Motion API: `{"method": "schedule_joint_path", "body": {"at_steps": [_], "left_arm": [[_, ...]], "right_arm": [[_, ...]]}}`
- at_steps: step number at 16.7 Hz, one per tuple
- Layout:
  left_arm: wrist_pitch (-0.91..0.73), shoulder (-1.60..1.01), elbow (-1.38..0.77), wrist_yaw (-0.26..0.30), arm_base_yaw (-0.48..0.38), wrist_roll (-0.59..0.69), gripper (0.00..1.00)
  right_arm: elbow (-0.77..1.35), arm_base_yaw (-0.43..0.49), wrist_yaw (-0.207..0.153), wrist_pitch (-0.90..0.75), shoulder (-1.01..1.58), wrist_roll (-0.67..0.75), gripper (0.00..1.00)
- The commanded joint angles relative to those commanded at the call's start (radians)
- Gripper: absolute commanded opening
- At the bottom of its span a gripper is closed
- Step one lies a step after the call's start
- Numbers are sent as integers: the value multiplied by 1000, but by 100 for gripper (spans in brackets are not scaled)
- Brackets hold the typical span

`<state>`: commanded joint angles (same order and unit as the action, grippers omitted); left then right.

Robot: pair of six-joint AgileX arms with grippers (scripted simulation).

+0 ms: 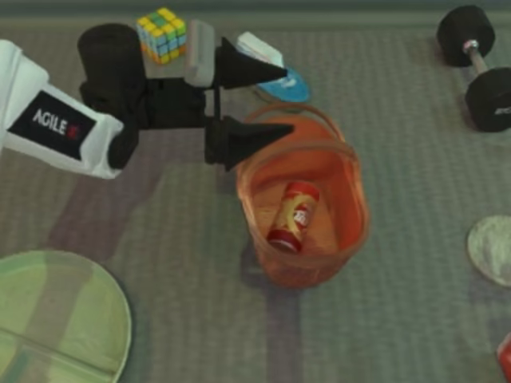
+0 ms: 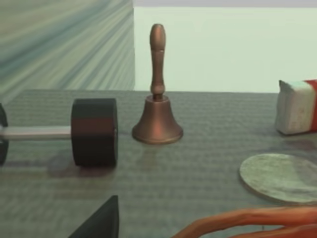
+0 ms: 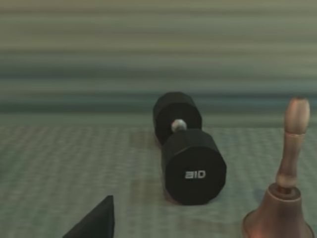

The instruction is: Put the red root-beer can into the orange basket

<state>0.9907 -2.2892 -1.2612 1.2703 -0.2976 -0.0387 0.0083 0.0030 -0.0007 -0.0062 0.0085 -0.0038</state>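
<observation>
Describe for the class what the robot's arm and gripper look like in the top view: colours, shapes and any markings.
The left arm has a white casing with a black panel lettered AGILE in white. Beyond it come chunky black wrist parts and a grey block. The left gripper has two black, wedge-shaped fingers tapering to points. No cables show.

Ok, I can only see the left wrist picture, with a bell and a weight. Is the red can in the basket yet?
Observer: Yes. In the top view the red can lies on its side inside the orange basket.
Kid: Is my gripper holding anything?
Observer: No. The left gripper is open and empty, by the basket's rim on the top view's left.
Kid: Where's the other arm?
Observer: The right arm is outside the top view; its wrist camera faces the dumbbell.
</observation>
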Motion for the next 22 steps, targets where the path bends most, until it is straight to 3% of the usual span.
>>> {"method": "schedule_joint_path", "body": {"at_steps": [4,8,16,22], "left_arm": [[-38,105,27,-60,24,30,100],[-124,334,101,-190,74,80,100],[-421,1077,429,-590,197,161,100],[-676,1625,765,-898,265,154,100]], "right_arm": [[126,41,-6,-92,127,-56,100],[384,117,-10,-274,382,-170,100],[1152,323,-11,-800,1119,-495,100],[1788,480,-6,-1215,1710,-750,100]]}}
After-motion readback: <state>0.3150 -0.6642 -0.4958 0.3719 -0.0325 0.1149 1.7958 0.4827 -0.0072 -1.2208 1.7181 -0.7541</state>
